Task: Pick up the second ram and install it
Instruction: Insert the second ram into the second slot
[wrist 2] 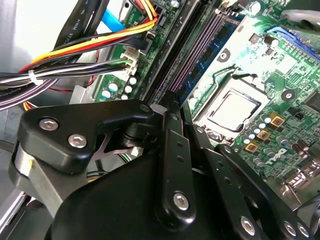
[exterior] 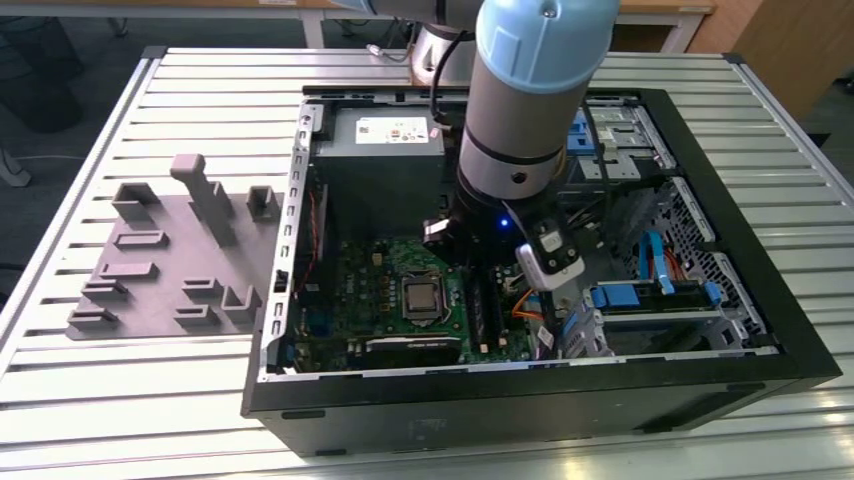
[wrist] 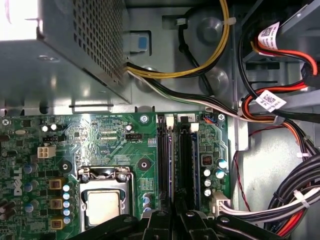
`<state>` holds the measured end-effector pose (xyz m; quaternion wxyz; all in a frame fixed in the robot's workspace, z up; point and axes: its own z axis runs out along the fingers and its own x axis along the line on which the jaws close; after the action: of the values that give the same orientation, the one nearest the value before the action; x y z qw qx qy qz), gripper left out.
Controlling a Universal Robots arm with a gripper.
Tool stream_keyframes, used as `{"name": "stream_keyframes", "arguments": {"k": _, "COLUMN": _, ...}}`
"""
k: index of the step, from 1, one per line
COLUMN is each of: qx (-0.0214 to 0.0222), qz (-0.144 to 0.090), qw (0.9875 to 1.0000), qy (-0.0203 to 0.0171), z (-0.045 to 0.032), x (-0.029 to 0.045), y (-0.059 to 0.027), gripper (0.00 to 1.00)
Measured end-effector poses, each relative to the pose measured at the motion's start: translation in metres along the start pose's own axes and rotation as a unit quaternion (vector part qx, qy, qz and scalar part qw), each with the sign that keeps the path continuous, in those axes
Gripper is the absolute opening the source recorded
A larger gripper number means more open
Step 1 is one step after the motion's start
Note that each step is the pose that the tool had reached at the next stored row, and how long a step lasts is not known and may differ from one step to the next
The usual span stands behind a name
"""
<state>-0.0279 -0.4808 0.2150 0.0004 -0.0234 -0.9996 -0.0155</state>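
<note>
Grey fixture tray (exterior: 147,300) sits on the bench (exterior: 80,400) at the exterior view's left, its blocks bare, no memory stick on it. Next over is the open computer case (exterior: 534,400), with the motherboard (exterior: 360,270) and processor socket (exterior: 423,297) inside. The arm (exterior: 527,100) reaches down into the case middle. In both wrist views the gripper (wrist 2: 169,102) (wrist: 175,212) hangs right above the near end of the black memory slots (wrist 2: 192,55) (wrist: 165,150), lined up along them. Fingers (wrist 2: 167,135) are drawn narrow, almost together. The second memory stick can't be made out for sure; if held, it is edge-on and hidden between them. Blue cables (exterior: 650,255) and drive bays are toward the exterior view's right, clear of the gripper. Step looks like install, not pickup: positioned over the slots. Judging from this, the next move needs a straight push down, square to the slot, with the end latches open.
</note>
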Motion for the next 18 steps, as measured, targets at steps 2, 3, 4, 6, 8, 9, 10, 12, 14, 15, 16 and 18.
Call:
{"name": "stream_keyframes", "arguments": {"k": 2, "qx": 0.0000, "qz": -0.006, "qw": 1.0000, "qy": 0.0002, "z": 0.0005, "x": 0.0000, "y": 0.0000, "gripper": 0.14}}
{"name": "stream_keyframes", "arguments": {"k": 3, "qx": 0.0000, "qz": -0.009, "qw": 1.0000, "qy": 0.0003, "z": 0.0007, "x": 0.0000, "y": 0.0000, "gripper": 0.14}}
{"name": "stream_keyframes", "arguments": {"k": 4, "qx": 0.0000, "qz": -0.009, "qw": 1.0000, "qy": 0.0003, "z": 0.0011, "x": 0.0000, "y": 0.0000, "gripper": 0.14}}
{"name": "stream_keyframes", "arguments": {"k": 6, "qx": 0.0000, "qz": -0.009, "qw": 1.0000, "qy": 0.0003, "z": 0.0016, "x": -0.0002, "y": -0.0001, "gripper": 0.14}}
{"name": "stream_keyframes", "arguments": {"k": 8, "qx": 0.0001, "qz": -0.009, "qw": 1.0000, "qy": 0.0003, "z": 0.0020, "x": -0.0002, "y": -0.0001, "gripper": 0.14}}
{"name": "stream_keyframes", "arguments": {"k": 9, "qx": 0.0000, "qz": -0.009, "qw": 1.0000, "qy": 0.0003, "z": 0.0022, "x": -0.0004, "y": -0.0001, "gripper": 0.14}}
{"name": "stream_keyframes", "arguments": {"k": 10, "qx": 0.0000, "qz": -0.009, "qw": 1.0000, "qy": 0.0003, "z": 0.0024, "x": -0.0004, "y": -0.0001, "gripper": 0.14}}
{"name": "stream_keyframes", "arguments": {"k": 12, "qx": 0.0000, "qz": -0.009, "qw": 1.0000, "qy": 0.0003, "z": 0.0024, "x": -0.0004, "y": -0.0001, "gripper": 0.14}}
{"name": "stream_keyframes", "arguments": {"k": 14, "qx": 0.0000, "qz": -0.009, "qw": 1.0000, "qy": 0.0003, "z": 0.0026, "x": -0.0007, "y": -0.0001, "gripper": 0.14}}
{"name": "stream_keyframes", "arguments": {"k": 15, "qx": -0.0001, "qz": -0.009, "qw": 1.0000, "qy": 0.0003, "z": 0.0027, "x": -0.0007, "y": -0.0001, "gripper": 0.14}}
{"name": "stream_keyframes", "arguments": {"k": 16, "qx": -0.0001, "qz": -0.009, "qw": 1.0000, "qy": 0.0003, "z": 0.0028, "x": -0.0007, "y": 0.0000, "gripper": 0.14}}
{"name": "stream_keyframes", "arguments": {"k": 18, "qx": -0.0001, "qz": -0.009, "qw": 1.0000, "qy": 0.0003, "z": 0.0030, "x": -0.0009, "y": -0.0001, "gripper": 0.14}}
